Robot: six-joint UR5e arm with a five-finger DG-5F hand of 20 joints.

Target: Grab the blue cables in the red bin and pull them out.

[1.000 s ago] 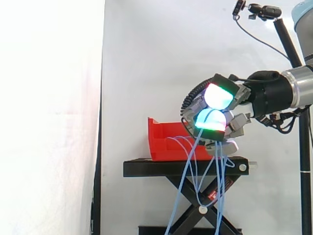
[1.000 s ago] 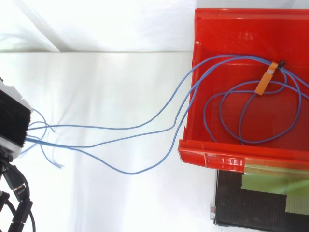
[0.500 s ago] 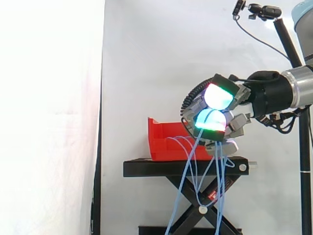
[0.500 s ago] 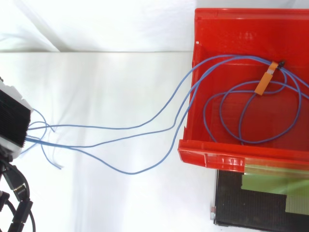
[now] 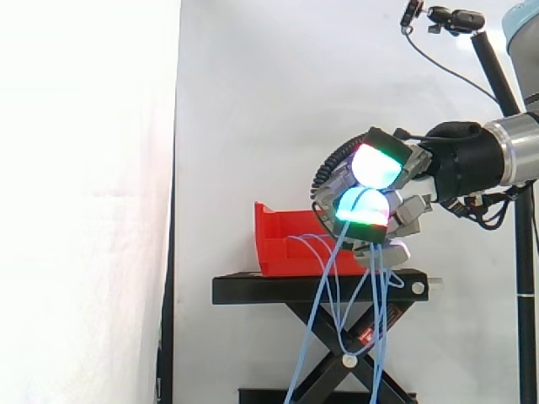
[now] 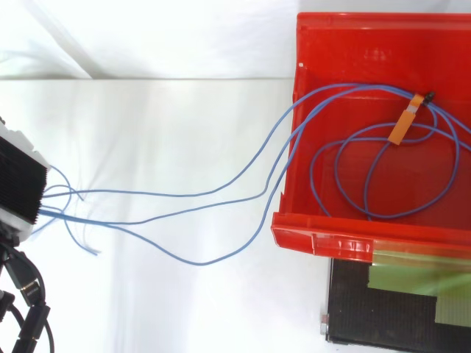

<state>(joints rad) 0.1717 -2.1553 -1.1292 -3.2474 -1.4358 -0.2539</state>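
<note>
Against the white curtain [image 5: 253, 101], the hand [image 5: 372, 187] still clutches blue cables [image 6: 184, 195].

Backdrop: white fabric curtain [image 5: 253, 101] behind the black metal scissor-lift stand [image 5: 320, 290], brightest left of the stand.
Seam: dark vertical gap [image 5: 168, 320] in the curtain, left of the stand.
Pole: thin black pole [image 5: 494, 74], right of the stand.

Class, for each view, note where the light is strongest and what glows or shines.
Side view: the curtain on the left is washed white, and the hand's pads glow white and green over the blue cables. Top view: a sheen lies on the white surface beside the red bin, whose front lip shines.
</note>
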